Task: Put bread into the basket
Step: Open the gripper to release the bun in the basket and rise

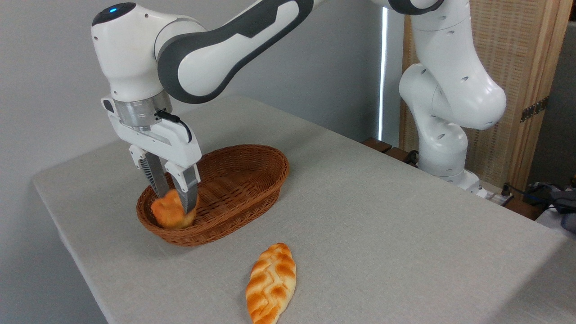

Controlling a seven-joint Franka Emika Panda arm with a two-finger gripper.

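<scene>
1. The bread [170, 214], a small orange-brown bun with a cracked top, sits low inside the left end of the basket [252, 198], below the level of the rim there.
2. The jaws [174, 203] point straight down into the basket and are letting go of the bread, one finger [157, 177] on its far-left side and the other finger [189, 191] on its near-right side.
3. The near wall of the basket hides the base of the bread.
4. The basket is an oval of brown wicker with low sides, lying on the left part of the counter [382, 216], its long axis running from near left to far right.
5. A long braided golden loaf [271, 283] lies flat on the counter, near the front edge and to the right of the basket, well apart from it.
6. The counter carries a pale grey cloth.
7. The white arm [234, 40] reaches in from its base [443, 153] at the far right edge of the counter.
</scene>
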